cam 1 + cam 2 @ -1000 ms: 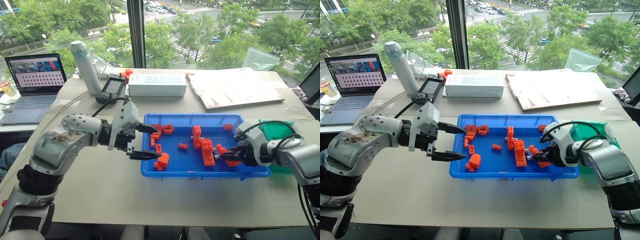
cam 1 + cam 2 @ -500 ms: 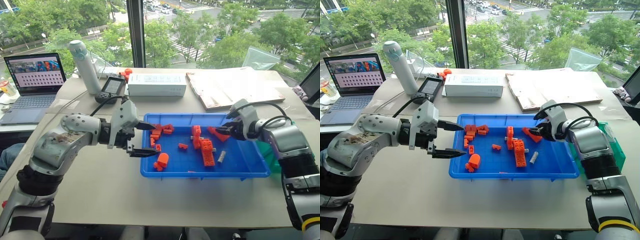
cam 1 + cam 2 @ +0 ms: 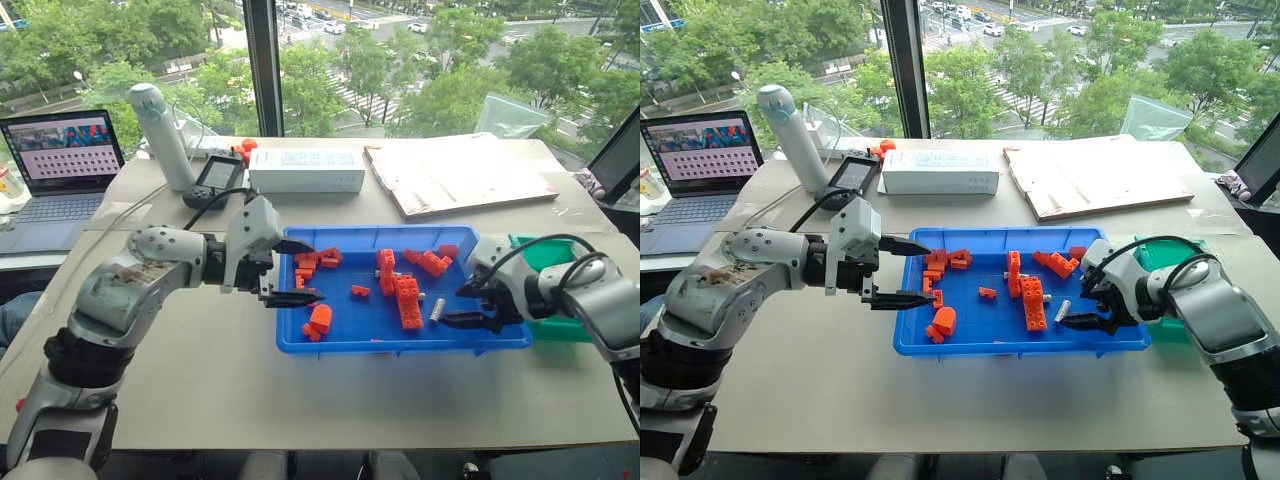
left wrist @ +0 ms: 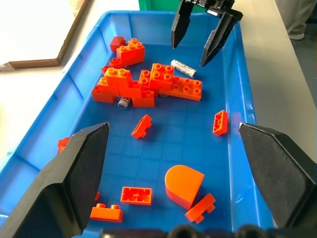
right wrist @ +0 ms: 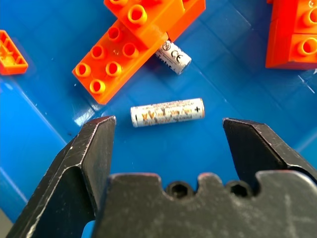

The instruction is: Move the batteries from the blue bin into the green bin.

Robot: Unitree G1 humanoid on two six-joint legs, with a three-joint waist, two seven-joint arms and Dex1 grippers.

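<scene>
Fingers of the left gripper [image 3: 297,272] are standing wide apart over the left end of the blue bin [image 3: 300,342], holding nothing; that arm is hanging there clear of the work. It is best kept out of the way, so the two arms are not crowding each other.

Moving rightward, orange bricks [image 3: 408,300] are lying scattered across the tray floor. A second battery [image 4: 124,102] is sitting half tucked under the brick cluster, touching it, so it looks like the harder pick and is better saved for later.

Further right, one battery [image 5: 167,113] is lying flat on the bare blue floor, just beside a long orange brick [image 5: 133,42] but apart from it. The right gripper [image 5: 166,141] is hovering just above this battery, jaws spread wide and empty, one finger toward each end of the cylinder.

Judging from that, the step in hand is the grasp. Closing end-to-end on a slim round thing is risky, since it may pop out; rolling the wrist so the pads are meeting its long sides seems wiser. Descending at a slant is also keeping the fingers off the nearby brick.

At the far right, the green bin [image 3: 548,256] is waiting just past the tray's wall, so the carry should be short.
</scene>
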